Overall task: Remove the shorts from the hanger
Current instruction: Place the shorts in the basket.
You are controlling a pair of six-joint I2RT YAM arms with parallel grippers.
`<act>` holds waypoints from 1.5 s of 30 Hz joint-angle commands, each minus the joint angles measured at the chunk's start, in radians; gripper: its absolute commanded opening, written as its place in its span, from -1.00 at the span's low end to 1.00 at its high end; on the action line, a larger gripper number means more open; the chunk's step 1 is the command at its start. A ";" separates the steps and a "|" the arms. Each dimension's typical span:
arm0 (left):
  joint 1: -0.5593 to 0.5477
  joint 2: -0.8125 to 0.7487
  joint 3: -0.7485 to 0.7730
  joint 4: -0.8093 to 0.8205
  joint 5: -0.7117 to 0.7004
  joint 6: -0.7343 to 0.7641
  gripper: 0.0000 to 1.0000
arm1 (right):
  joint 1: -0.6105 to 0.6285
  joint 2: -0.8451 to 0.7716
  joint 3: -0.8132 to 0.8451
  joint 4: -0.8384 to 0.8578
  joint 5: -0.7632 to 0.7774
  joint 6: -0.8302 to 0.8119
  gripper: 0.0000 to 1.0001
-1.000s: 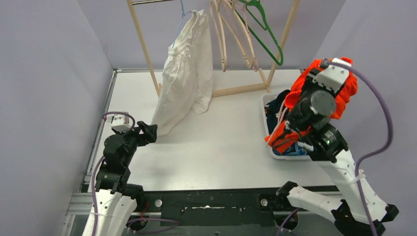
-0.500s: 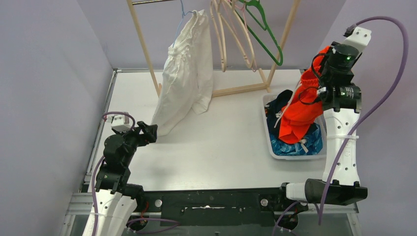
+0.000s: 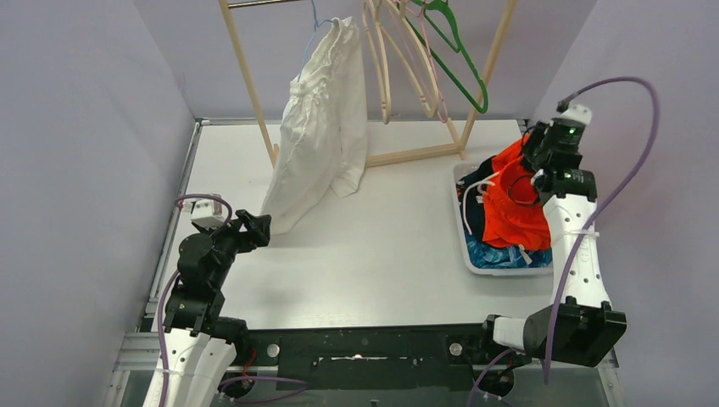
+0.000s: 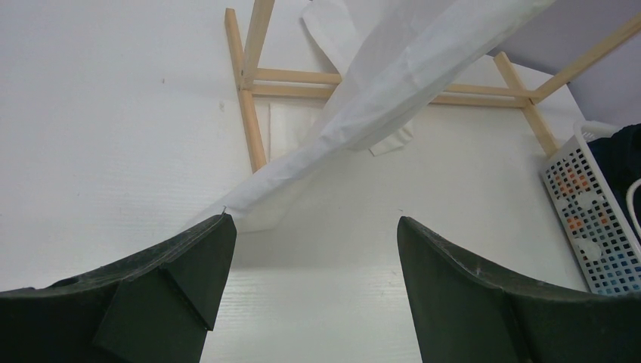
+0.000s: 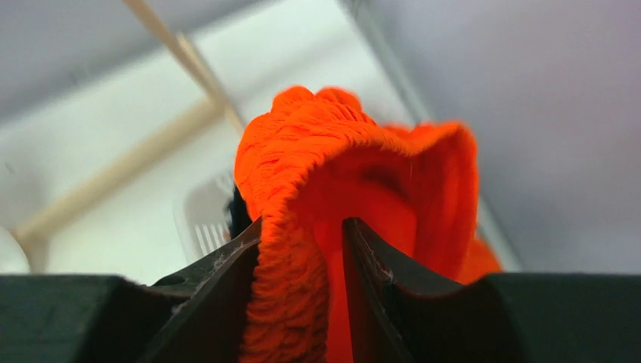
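- Your right gripper (image 5: 302, 227) pinched the orange shorts (image 3: 513, 212) over the bin (image 4: 586, 219); releasing them seemed next.
- Your left gripper (image 4: 314, 221) stood spread near the hung white shorts (image 3: 322, 127).

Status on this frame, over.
Left gripper open, empty. Right gripper shut on orange shorts over basket. White shorts on hanger. Nothing in the way.

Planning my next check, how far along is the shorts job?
Done: navy shorts and blue patterned shorts lie in the basket, and several hangers hang bare. In hand: the right tool grips the orange shorts over the basket. Left: the white shorts hang on the rack, near the open left tool.
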 commanded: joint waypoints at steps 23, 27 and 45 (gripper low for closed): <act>0.008 -0.023 0.010 0.052 0.000 -0.009 0.57 | 0.042 0.394 -0.161 0.110 -0.167 0.016 -0.27; 0.007 -0.026 0.010 0.052 0.003 -0.009 0.57 | 0.078 0.487 -0.124 0.000 -0.140 -0.032 -0.17; 0.008 -0.029 0.009 0.055 0.008 -0.011 0.57 | 0.048 0.017 -0.055 -0.031 0.003 -0.020 0.59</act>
